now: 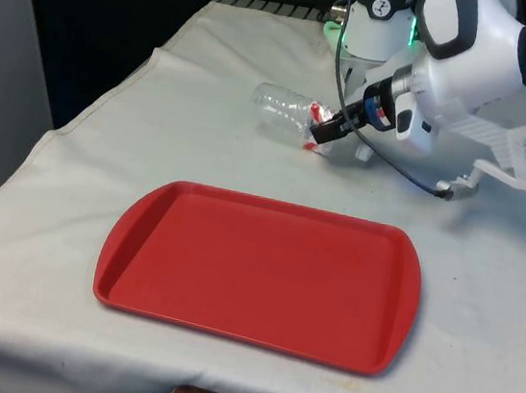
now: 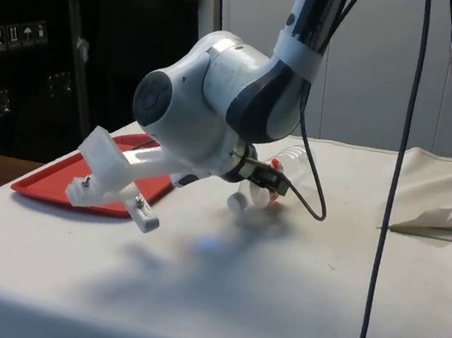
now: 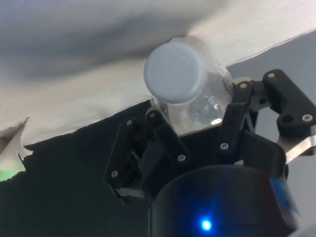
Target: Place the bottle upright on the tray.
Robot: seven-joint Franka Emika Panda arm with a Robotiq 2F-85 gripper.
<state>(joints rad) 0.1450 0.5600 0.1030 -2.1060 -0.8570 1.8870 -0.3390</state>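
Here the clear plastic bottle (image 1: 284, 107) lies on its side on the white cloth (image 1: 193, 139), beyond the far edge of the red tray (image 1: 262, 274) and apart from it. Its white cap (image 3: 175, 72) end points toward the gripper (image 1: 325, 127); the body runs off toward the front view's left. The black fingers (image 3: 165, 133) sit closed on the bottle at the red-marked label, one on each side of the body. In the side view the bottle (image 2: 281, 164) shows past the wrist, low over the cloth. The white arm (image 1: 464, 68) leans down from the front view's right. Tray flat, near the table's near edge
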